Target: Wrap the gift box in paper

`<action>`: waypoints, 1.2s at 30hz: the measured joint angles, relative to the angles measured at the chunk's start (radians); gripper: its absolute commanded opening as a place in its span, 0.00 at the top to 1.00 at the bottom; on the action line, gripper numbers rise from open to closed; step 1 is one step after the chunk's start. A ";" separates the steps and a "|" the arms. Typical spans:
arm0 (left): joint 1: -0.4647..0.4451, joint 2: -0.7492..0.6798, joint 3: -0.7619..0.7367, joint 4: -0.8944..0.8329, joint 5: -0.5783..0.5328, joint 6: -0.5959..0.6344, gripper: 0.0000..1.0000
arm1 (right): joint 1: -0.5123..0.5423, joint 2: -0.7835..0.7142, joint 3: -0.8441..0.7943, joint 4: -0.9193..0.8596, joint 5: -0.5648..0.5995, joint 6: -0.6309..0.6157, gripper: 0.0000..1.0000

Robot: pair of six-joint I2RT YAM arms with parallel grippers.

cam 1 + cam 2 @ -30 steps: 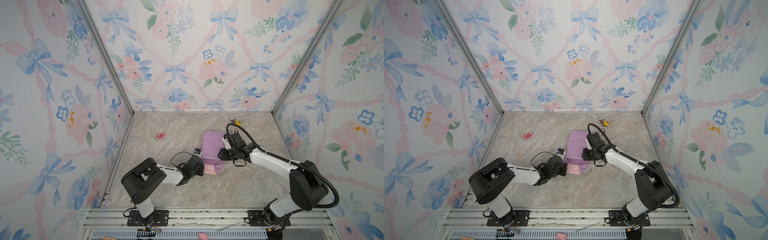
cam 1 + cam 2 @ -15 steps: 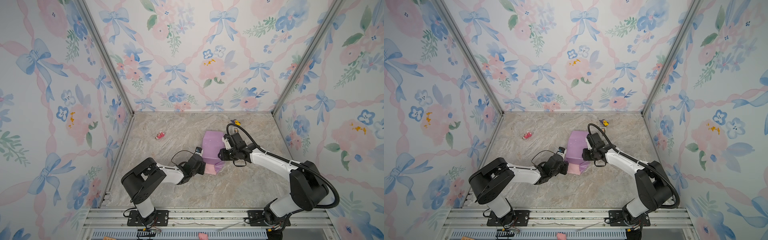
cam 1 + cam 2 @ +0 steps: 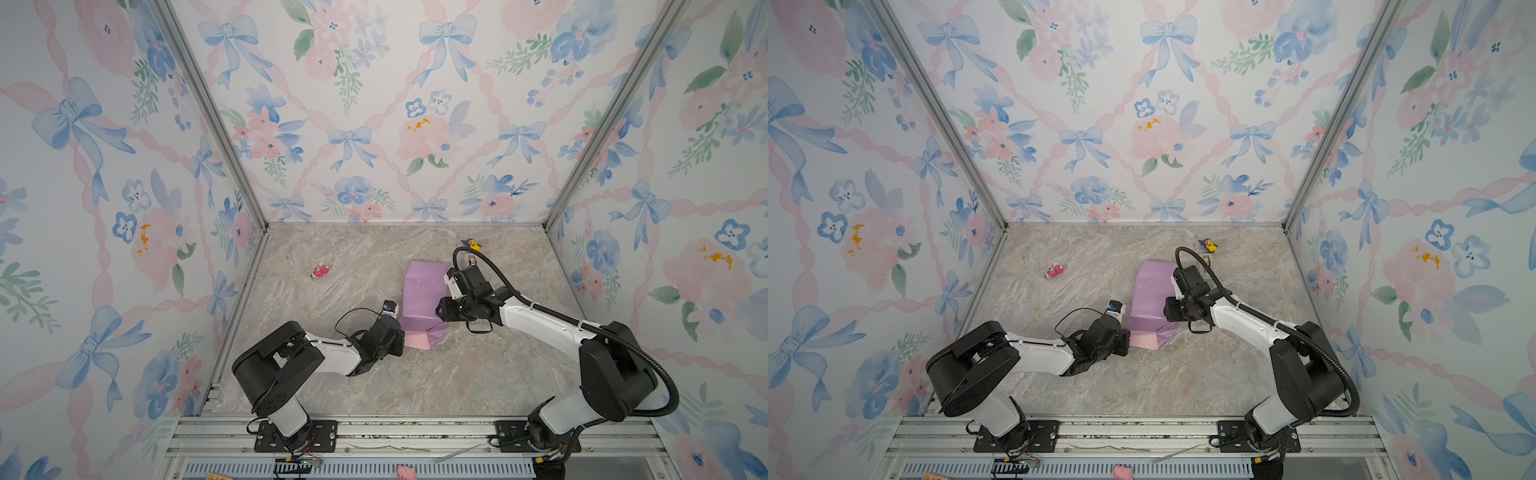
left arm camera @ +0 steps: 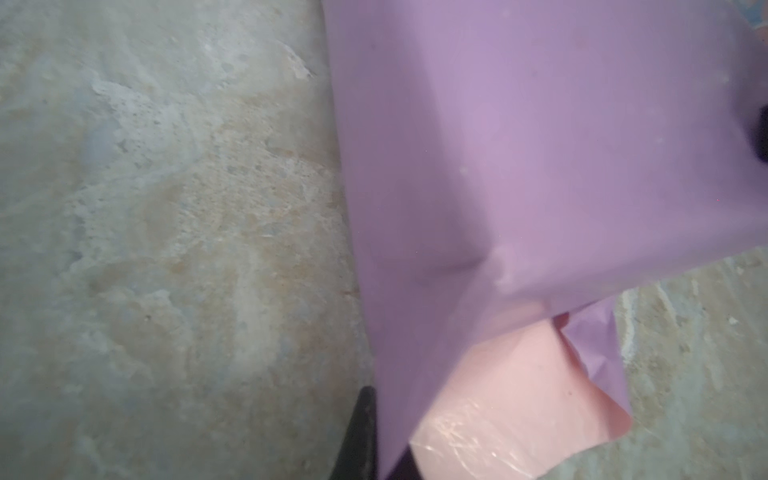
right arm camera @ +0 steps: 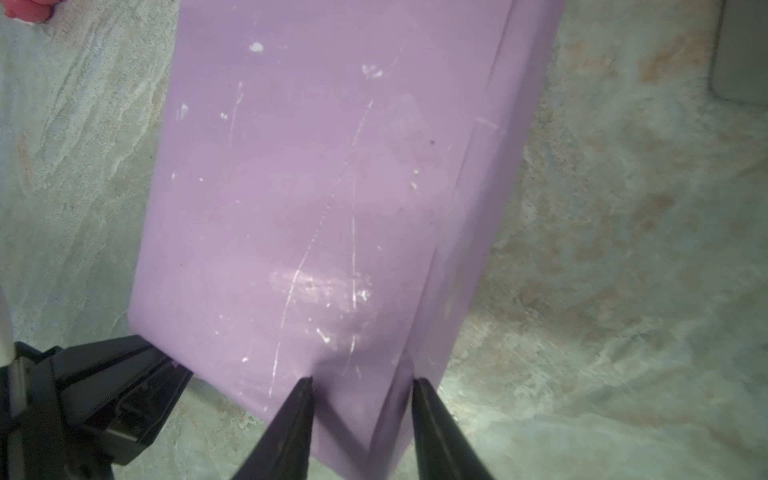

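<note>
The gift box is hidden under the lilac paper [image 3: 422, 295] [image 3: 1152, 295], which lies folded over it as a long block on the marble floor. A pale pink flap [image 3: 417, 340] [image 4: 519, 386] of the sheet sticks out at the near end. My left gripper [image 3: 401, 336] [image 3: 1127, 338] is low at that end, shut on the paper's edge next to the flap; two dark fingertips show. My right gripper [image 3: 438, 311] [image 5: 361, 386] is part open. Its tips straddle the block's near right edge, one on top and one beside.
A small pink thing [image 3: 320, 271] lies at the far left of the floor. A yellow-and-blue toy [image 3: 471, 244] and a grey tape dispenser [image 3: 471, 260] [image 5: 739, 54] sit behind my right arm. Patterned walls close in three sides.
My left gripper's jaws have shut at the near edge of the paper. The right arm and the wrapped block have stayed put.
</note>
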 measured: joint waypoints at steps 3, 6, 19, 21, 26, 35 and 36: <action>-0.007 -0.014 -0.005 -0.007 0.003 -0.011 1.00 | 0.000 0.000 0.000 0.000 0.000 0.000 0.58; -0.011 -0.031 -0.008 -0.011 0.003 -0.022 0.81 | 0.000 0.000 0.000 0.000 -0.001 0.000 0.59; -0.027 -0.102 -0.038 -0.032 0.003 -0.063 0.80 | 0.000 0.000 0.000 0.000 -0.005 0.000 0.59; -0.027 -0.162 -0.051 -0.057 -0.008 -0.062 0.77 | 0.000 0.000 0.000 0.000 -0.007 0.000 0.59; -0.027 -0.341 -0.074 -0.129 -0.079 -0.062 0.80 | 0.000 0.000 0.000 0.000 -0.008 0.000 0.59; 0.013 -0.294 -0.106 -0.161 -0.075 -0.022 0.96 | 0.001 0.000 0.000 0.001 -0.009 0.000 0.60; 0.013 -0.265 -0.099 -0.159 -0.059 -0.014 0.96 | 0.001 0.000 0.000 0.001 -0.009 0.000 0.60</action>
